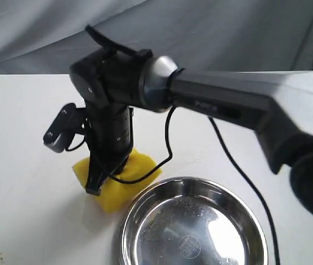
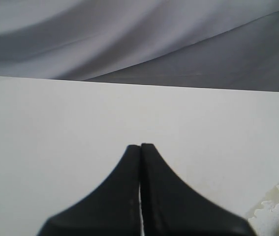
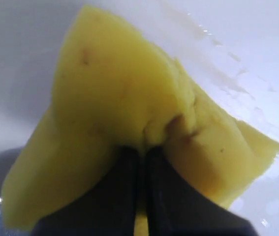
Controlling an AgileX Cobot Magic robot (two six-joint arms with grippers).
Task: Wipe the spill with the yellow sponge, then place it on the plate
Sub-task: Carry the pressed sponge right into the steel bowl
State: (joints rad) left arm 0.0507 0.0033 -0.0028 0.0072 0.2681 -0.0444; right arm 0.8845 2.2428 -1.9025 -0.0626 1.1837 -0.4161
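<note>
White tabletop point(image 1: 24, 138) carries everything, with grey draped cloth point(image 1: 211, 27) hung behind it. Nearest in the exterior view, a round, shallow, shiny stainless-steel plate point(image 1: 139, 221) is seen, empty. Just beyond the plate's left rim, almost touching it, a thick bright yellow foam sponge point(image 1: 112, 196) is found with one corner turned toward the plate. It is pinched so deeply that its long axis cannot be judged. The right gripper point(image 3: 142, 157) is clamped on the sponge from above, its fingers driven nearly together into the foam. Whether the sponge is pressed to the tabletop or just raised cannot be told. A pale wet smear, taken to be what is left of the spill point(image 3: 213, 44), is seen on the side of the sponge away from the plate.

Above the plate, the dark right arm point(image 1: 228, 99) is stretched across, wrist bent steeply down. A short carry toward the plate is judged all that is needed. The left gripper point(image 2: 140, 147) is held together, empty, over bare tabletop.
</note>
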